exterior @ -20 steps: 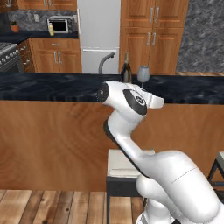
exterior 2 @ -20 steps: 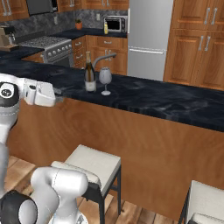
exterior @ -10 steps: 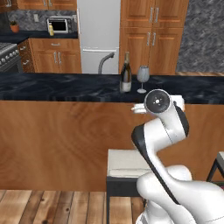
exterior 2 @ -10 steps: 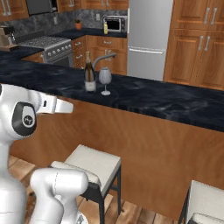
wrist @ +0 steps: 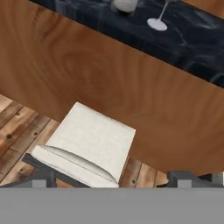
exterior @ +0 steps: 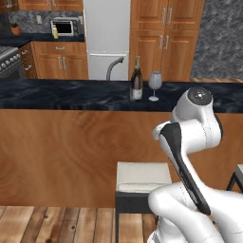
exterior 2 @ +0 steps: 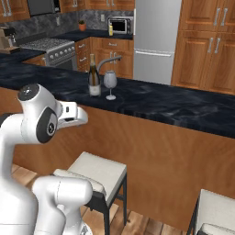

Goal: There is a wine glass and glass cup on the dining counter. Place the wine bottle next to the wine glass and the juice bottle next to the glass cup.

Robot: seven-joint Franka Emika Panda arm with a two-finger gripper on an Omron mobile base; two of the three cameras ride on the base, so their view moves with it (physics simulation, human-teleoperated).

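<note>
Spanning both base views from edge to edge, the dining counter (exterior: pixel 66 95) presents a black marbled top over a plain wooden front; in the hand view the same front fills the middle of the frame with the dark top along the upper edge. A tall pale refrigerator (exterior: pixel 107 38) stands behind it, upper centre in the left base view, flanked by wooden cabinets (exterior: pixel 166 35). A white cushioned stool (exterior: pixel 142 178) sits against the counter front at lower centre; the hand view looks down on its seat. A second stool (exterior 2: pixel 215 213) shows at the lower right of the right base view. The wine bottle (exterior: pixel 136 80) stands upright on the counter top, centre of the left base view, with the wine glass (exterior: pixel 154 84) upright just beside it to the right, apart from it. A microwave (exterior: pixel 64 27) sits at upper left, a small yellow bottle (exterior: pixel 55 32) just in front of it. The gripper (wrist: pixel 111 183) hangs over the stool, fingers spread wide, holding nothing.
</note>
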